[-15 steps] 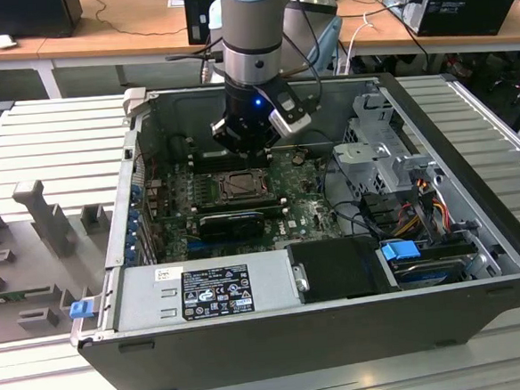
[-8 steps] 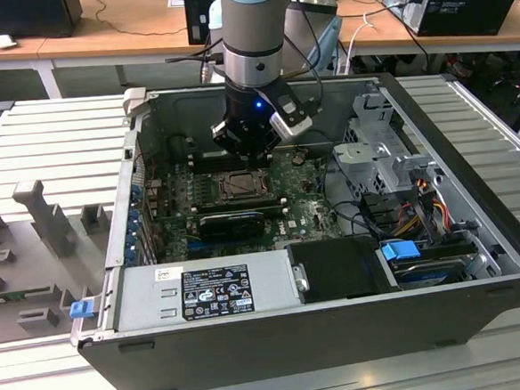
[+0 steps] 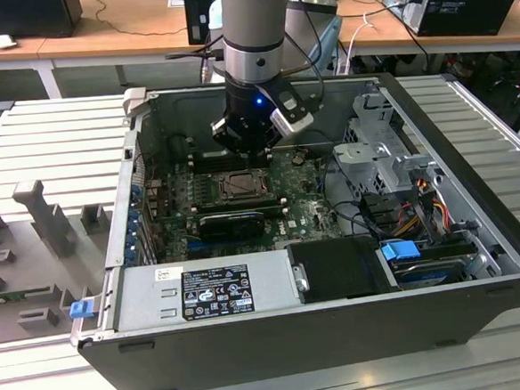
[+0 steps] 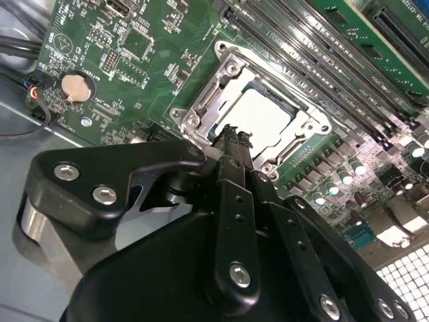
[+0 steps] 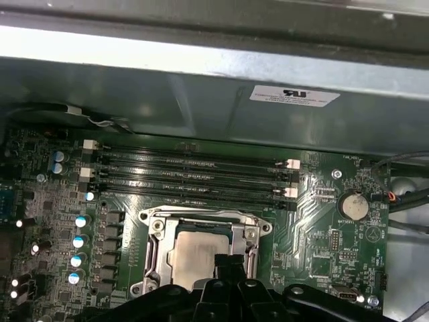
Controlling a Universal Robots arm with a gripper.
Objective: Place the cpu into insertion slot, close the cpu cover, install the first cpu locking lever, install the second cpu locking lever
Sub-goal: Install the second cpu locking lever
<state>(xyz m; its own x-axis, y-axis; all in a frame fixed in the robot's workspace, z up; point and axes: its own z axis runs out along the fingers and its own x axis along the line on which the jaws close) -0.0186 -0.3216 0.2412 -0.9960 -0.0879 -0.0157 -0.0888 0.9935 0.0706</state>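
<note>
Silver-grey and square, the flat metal-topped cpu [image 4: 263, 114] lies seated in the black insertion slot [image 4: 292, 107] on the green motherboard [image 4: 154, 40] of an open black desktop computer case [image 3: 279, 341]. The thin dull-silver cpu cover [image 5: 153, 249], a frame plate with a large square window, lies flat around the chip in both wrist views, the chip's pale top showing through the window.

The robot arm's black gripper [image 4: 231, 137] hangs just above the socket's edge, its fingertips drawn together with no gap showing between them and nothing seen held; in the second wrist view the tips overlap the near rim of the cover. In the first wrist view the gripper [image 5: 231, 263] stands over the same edge of the chip [image 5: 193, 260].

Beside the socket run 4 long black memory slots [image 5: 194, 176] with white end clips. A round silver coin battery [image 4: 75, 87] sits on the board well apart from the socket.

In the exterior view the arm reaches down into the case over the socket [image 3: 240, 187]; a grey power supply box [image 3: 204, 293] with a black label fills the case's near side, and a blue-handled drive bay [image 3: 400, 251] sits toward the exterior view's right.
</note>
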